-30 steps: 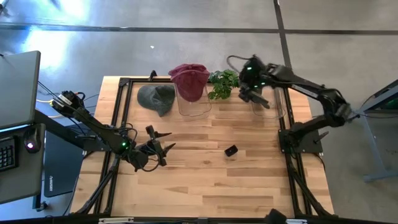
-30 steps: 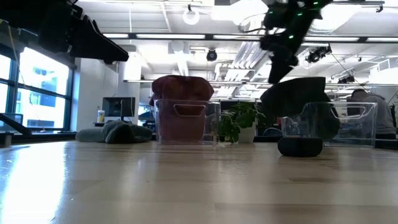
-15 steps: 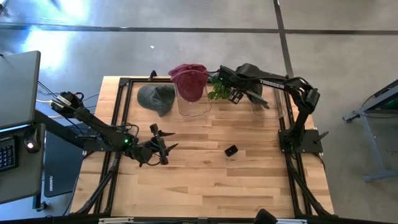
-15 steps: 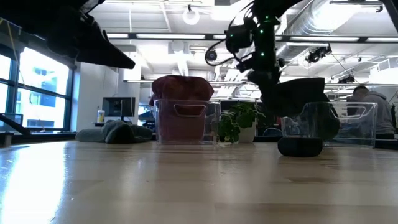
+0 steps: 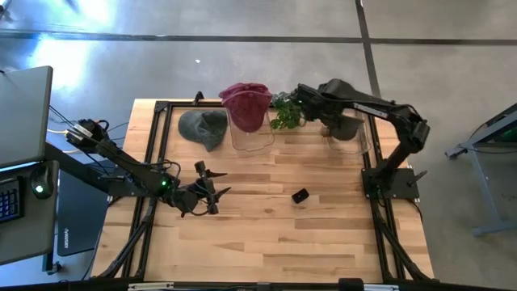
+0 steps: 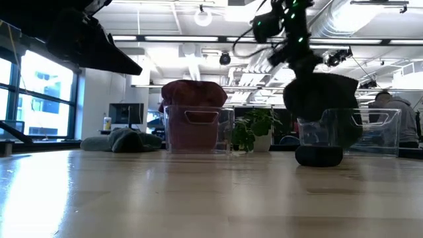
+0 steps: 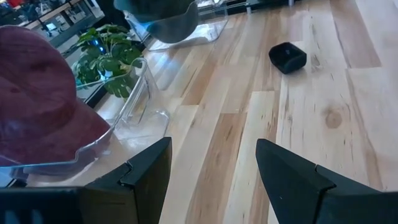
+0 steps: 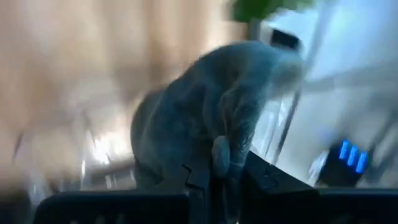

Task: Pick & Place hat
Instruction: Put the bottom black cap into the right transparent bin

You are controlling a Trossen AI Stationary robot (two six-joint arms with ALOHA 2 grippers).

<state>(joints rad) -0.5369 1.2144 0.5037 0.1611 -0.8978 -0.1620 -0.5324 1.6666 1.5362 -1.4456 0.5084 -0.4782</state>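
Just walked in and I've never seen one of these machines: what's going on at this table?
The right arm's claw is pinched shut on a dark grey hat, holding it over a clear bin at the back of the wooden table. A maroon hat already sits in another clear bin, and a lighter grey hat lies beside it. The left claw waits open, well above the table.

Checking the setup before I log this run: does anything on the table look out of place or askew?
Mostly tidy. One grey hat lies loose on the table beside the red hat's bin, not in a bin. A small black object sits alone mid-table. The right gripper holds a dark hat above the right bin.
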